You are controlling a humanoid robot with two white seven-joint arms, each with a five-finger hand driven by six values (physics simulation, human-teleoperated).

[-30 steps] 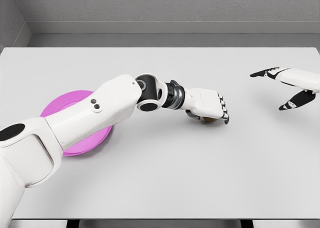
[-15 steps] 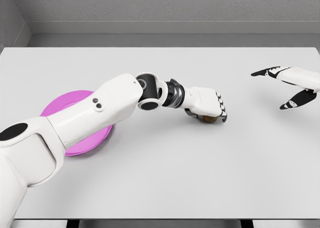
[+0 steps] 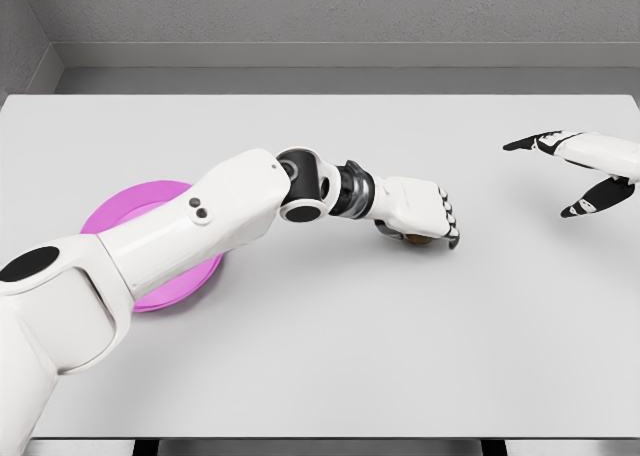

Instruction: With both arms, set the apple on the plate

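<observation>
My left hand (image 3: 425, 221) lies palm-down over the apple (image 3: 418, 240) near the table's middle, fingers curled around it. Only a small brownish sliver of the apple shows beneath the palm. The pink plate (image 3: 120, 208) sits at the left of the table, partly hidden behind my left forearm. My right hand (image 3: 575, 176) hovers at the far right edge, fingers spread and holding nothing, well away from the apple.
The grey table (image 3: 330, 356) spans the whole view, with a grey wall behind its far edge. My left forearm crosses over the plate's right side.
The left hand has shifted slightly to the right with its fingers staying wrapped over the apple. The right hand has barely moved.
</observation>
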